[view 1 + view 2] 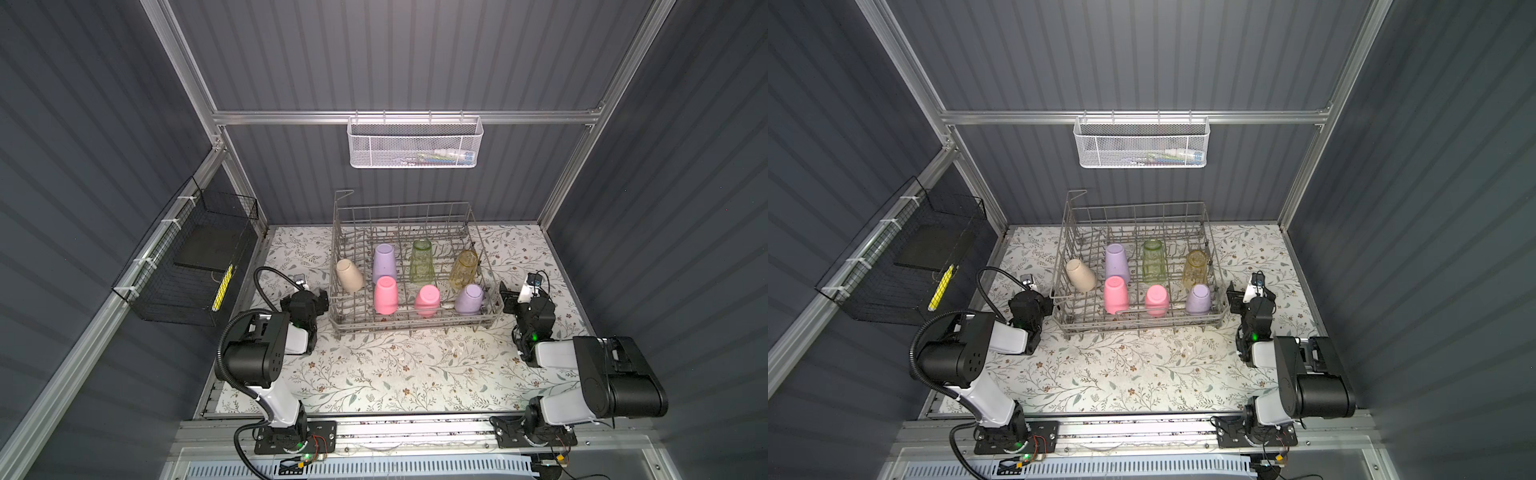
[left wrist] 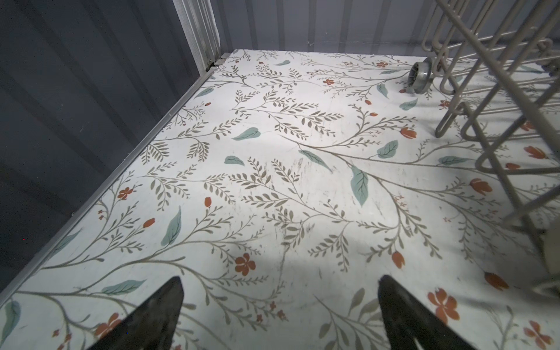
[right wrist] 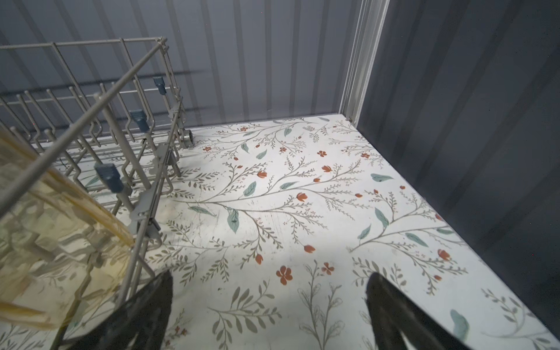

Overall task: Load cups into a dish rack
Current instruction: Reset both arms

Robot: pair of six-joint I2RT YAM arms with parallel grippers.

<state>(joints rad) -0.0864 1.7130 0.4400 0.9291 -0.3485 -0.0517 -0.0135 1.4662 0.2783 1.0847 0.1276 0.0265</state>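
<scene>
Small booth: dark grey ribbed walls point(image 1: 415, 54) enclose a white, floral-patterned tabletop point(image 1: 395, 374).
Silver aluminium posts point(image 1: 569, 174) rise from the tabletop's far corners, joined by a rail point(image 1: 291, 117) across the back wall. A white mesh basket point(image 1: 415, 145) hangs from that rail, above the tabletop's far edge. Beside the tabletop's left edge in both top views, a black wire basket point(image 1: 187, 270) holds a dark flat slab point(image 1: 203, 249) and a yellow strip point(image 1: 222, 286). The tabletop is brightly lit; the walls are dim.

Tabletop point(image 1: 395, 374) brightly lit from above, walls point(image 1: 83, 124) dim; dish rack point(image 3: 115, 88) and amber cup point(image 3: 45, 242) blurred close in wrist views.
</scene>
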